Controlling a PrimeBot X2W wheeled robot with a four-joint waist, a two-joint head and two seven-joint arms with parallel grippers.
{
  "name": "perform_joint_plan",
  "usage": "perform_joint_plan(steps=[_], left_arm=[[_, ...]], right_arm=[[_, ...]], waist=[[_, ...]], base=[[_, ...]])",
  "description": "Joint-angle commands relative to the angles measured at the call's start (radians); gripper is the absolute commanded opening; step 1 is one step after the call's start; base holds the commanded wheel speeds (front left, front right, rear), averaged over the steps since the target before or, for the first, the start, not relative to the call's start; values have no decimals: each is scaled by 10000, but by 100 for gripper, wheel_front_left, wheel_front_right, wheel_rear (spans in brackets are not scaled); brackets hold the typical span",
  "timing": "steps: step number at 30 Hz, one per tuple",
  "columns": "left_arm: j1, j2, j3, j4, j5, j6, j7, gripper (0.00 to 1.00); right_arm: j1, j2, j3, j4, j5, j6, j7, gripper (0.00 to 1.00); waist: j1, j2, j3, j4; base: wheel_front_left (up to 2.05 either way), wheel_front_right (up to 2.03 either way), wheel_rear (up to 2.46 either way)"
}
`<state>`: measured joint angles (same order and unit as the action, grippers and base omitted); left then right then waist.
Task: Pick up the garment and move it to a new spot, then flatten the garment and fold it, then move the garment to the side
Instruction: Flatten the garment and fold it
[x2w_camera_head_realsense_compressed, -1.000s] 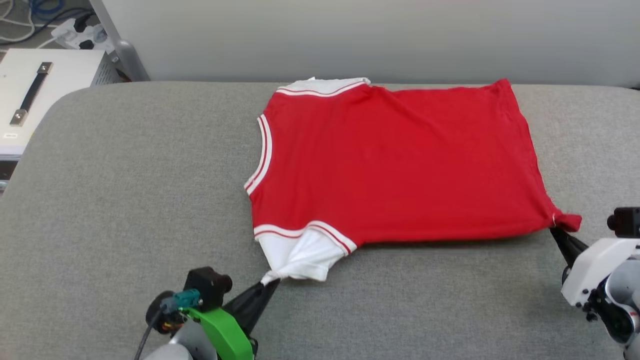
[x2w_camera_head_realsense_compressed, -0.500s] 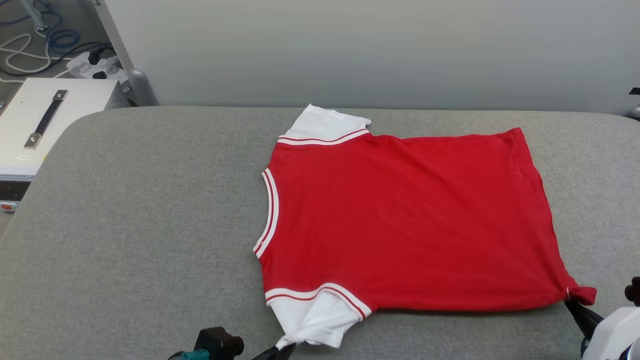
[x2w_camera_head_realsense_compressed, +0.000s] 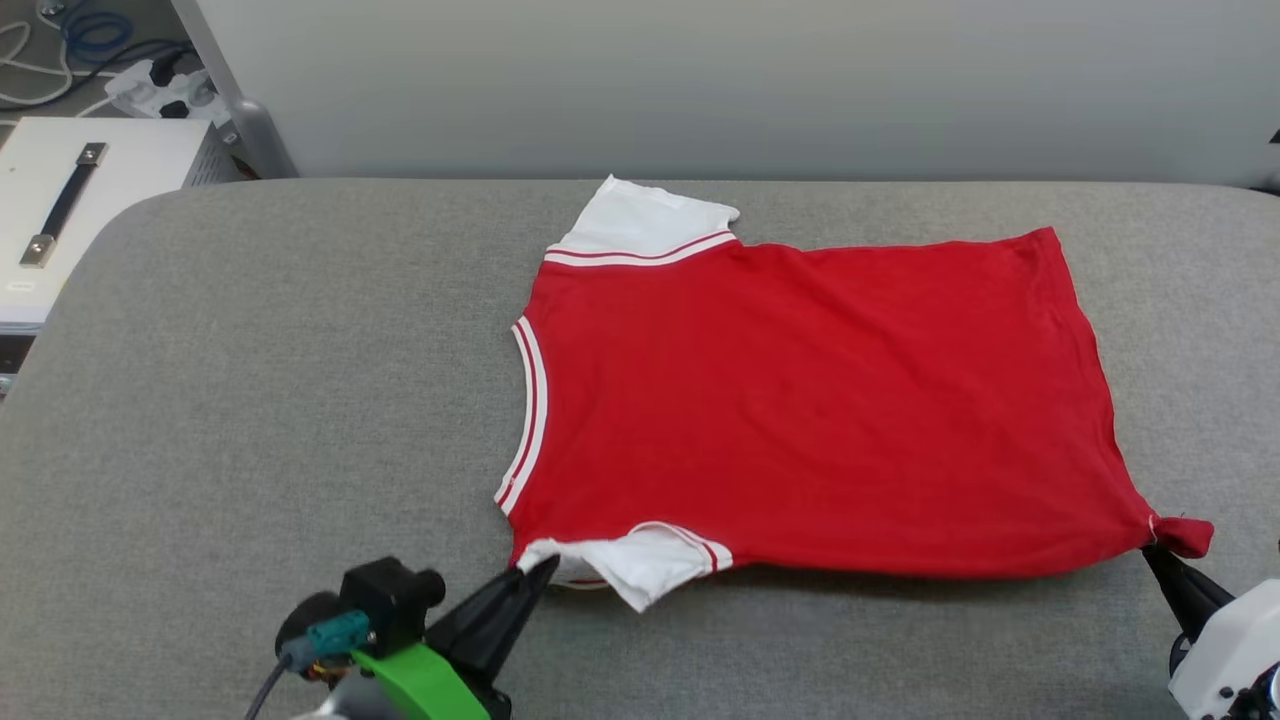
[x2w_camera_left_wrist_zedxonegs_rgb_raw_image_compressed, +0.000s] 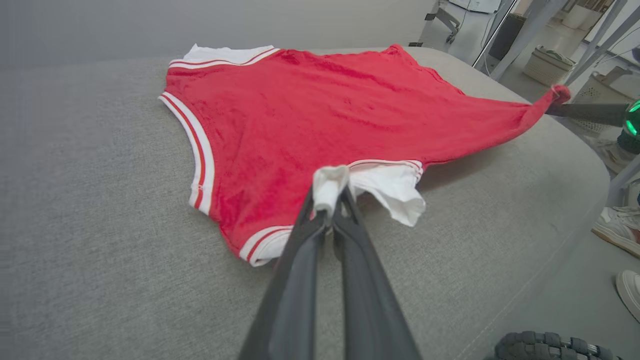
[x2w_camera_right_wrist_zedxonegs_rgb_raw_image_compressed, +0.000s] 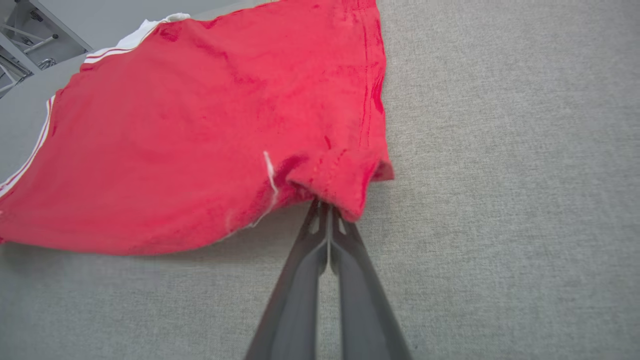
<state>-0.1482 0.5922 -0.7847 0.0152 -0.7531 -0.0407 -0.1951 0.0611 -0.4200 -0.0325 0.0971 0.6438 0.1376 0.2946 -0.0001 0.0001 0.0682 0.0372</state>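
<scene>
Red: one garment (x2w_camera_head_realsense_compressed: 800, 400), left gripper (x2w_camera_head_realsense_compressed: 540, 570), right gripper (x2w_camera_head_realsense_compressed: 1152, 552)

No text, number or brand could be read. A small label (x2w_camera_head_realsense_compressed: 18, 287) on the white box (x2w_camera_head_realsense_compressed: 120, 170) was too small to make out.
</scene>
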Motion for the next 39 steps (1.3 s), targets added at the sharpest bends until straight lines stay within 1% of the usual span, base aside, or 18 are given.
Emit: perform_joint_plan(steps=[1, 8, 10, 11, 12, 18, 28, 34, 35, 36, 37, 38, 39], left_arm=[[-384, -6, 117, 30, 149, -38, -108, 0], [-1513, -277, 382, 419, 345, -16, -61, 0], [-1808, -367, 450, 615, 369, -1, -37, 0], [-2190, -565, 543, 958, 395, 103, -20, 0], [-2307, -646, 546, 1094, 420, 146, -2, 0], [-2905, -1079, 508, 1861, 586, 231, -40, 0], [-3520, -1582, 509, 3111, 746, 142, -318, 0], [-3675, -1825, 300, 3736, 839, 33, -343, 0], [-3697, -1875, 276, 3826, 842, 16, -351, 2], [-3720, -1939, 255, 3949, 840, 17, -357, 41], [-3739, -1996, 246, 4064, 844, 50, -361, 69], [-3758, -2065, 236, 4199, 840, 75, -368, 100], [-3765, -2127, 241, 4309, 817, 98, -374, 100]], right_arm=[[-88, 128, -128, -203, -168, -69, 151, 0], [-824, 445, -395, -610, -732, -69, 822, 0], [-1100, 491, -389, -549, -836, -69, 1007, 0], [-1516, 503, -326, -391, -977, -69, 1237, 0], [-1668, 497, -284, -324, -1015, -69, 1300, 0], [-2394, 451, -149, 119, -1184, -69, 1411, 0], [-3132, 266, 311, 928, -1214, -69, 1473, 0], [-3412, 97, 619, 1517, -1324, -69, 1350, 0], [-3431, 77, 636, 1605, -1327, -69, 1312, 0], [-3458, 57, 614, 1726, -1342, -69, 1251, 0], [-3482, 32, 593, 1792, -1406, -69, 1136, 0], [-3516, 9, 562, 1864, -1502, -69, 967, 100], [-3536, 9, 549, 1933, -1568, -69, 858, 100]], waist=[[1, -1, 261, -69], [1, -1, 1014, -217], [1, -1, 1226, -254], [1, -1, 1542, -269], [1, -1, 1665, -276], [1, -1, 2094, -233], [1, -1, 2321, -118], [1, -1, 2271, -21], [1, -1, 2243, 0], [1, -1, 2201, 25], [1, -1, 2151, 50], [1, -1, 2094, 68], [1, -1, 2036, 82]], base=[[0, 0, 0], [0, 0, 0], [0, 0, 0], [0, 0, 0], [0, 0, 0], [0, 0, 0], [0, 0, 0], [0, 0, 0], [0, 0, 0], [0, 0, 0], [0, 0, 0], [0, 0, 0], [0, 0, 0]])
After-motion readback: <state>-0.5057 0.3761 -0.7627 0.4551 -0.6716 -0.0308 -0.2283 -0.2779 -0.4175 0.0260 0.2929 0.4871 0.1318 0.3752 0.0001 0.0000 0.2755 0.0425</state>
